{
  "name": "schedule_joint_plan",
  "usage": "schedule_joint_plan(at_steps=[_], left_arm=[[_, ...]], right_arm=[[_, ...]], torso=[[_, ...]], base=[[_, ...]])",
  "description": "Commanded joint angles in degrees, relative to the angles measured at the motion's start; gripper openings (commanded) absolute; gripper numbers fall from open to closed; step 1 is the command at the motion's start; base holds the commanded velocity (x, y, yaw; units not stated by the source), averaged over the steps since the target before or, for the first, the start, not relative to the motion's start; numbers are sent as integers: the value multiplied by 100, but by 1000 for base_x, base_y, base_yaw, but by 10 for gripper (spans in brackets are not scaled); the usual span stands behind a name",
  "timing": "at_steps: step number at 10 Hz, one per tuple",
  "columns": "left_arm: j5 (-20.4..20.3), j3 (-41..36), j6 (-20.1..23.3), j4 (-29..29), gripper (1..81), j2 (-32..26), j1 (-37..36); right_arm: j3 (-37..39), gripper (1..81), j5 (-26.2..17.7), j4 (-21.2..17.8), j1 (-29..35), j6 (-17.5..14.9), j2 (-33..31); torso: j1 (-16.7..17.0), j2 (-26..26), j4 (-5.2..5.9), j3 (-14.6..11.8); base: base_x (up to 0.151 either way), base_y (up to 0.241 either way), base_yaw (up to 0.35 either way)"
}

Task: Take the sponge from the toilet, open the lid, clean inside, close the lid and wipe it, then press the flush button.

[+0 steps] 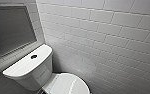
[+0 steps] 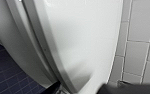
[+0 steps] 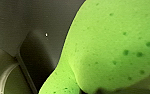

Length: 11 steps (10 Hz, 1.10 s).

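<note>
The white toilet [image 1: 28,67] stands against the tiled wall, its dark round flush button [image 1: 34,56] in the middle of the tank top. The glossy lid [image 1: 66,85] lies down over the bowl. In the left wrist view the lid [image 2: 81,37] is very close, and my left gripper [image 2: 91,90] is open just in front of its edge, holding nothing. The bright green sponge [image 3: 111,42] looms large in the right wrist view, pressed in my shut right gripper [image 3: 111,91] above a dark surface.
White wall tiles [image 1: 111,40] run behind and to the right of the toilet. A dark framed panel [image 1: 11,27] hangs above the tank at the left. Dark blue floor tiles [image 2: 6,77] lie beside the bowl. A round metal rim [image 3: 3,80] shows to the left of the sponge.
</note>
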<state>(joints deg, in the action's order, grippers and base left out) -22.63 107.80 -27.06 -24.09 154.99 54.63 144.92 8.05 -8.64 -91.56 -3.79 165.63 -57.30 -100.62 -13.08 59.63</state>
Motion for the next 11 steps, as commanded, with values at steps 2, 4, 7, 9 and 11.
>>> schedule_joint_plan(at_steps=[2,4,7,9,11], left_arm=[[241,-5,8,133,811,85,-624],[241,197,8,132,811,225,-729],[241,820,-1,-69,811,498,-782],[232,892,-9,-306,811,507,-869],[224,892,-132,-342,811,463,-923]], right_arm=[[-9,10,-330,-6,125,1,7],[-9,10,-330,-6,107,1,-1],[-9,10,-330,-14,89,1,-10],[-17,10,-330,-14,98,1,-10],[-9,10,-330,-6,98,1,-1]], torso=[[0,0,0,0],[0,0,0,0],[0,0,0,-2],[0,0,0,-5],[0,0,0,-5]], base=[[0,0,0],[0,0,0],[0,0,0],[0,0,0],[0,0,0]])
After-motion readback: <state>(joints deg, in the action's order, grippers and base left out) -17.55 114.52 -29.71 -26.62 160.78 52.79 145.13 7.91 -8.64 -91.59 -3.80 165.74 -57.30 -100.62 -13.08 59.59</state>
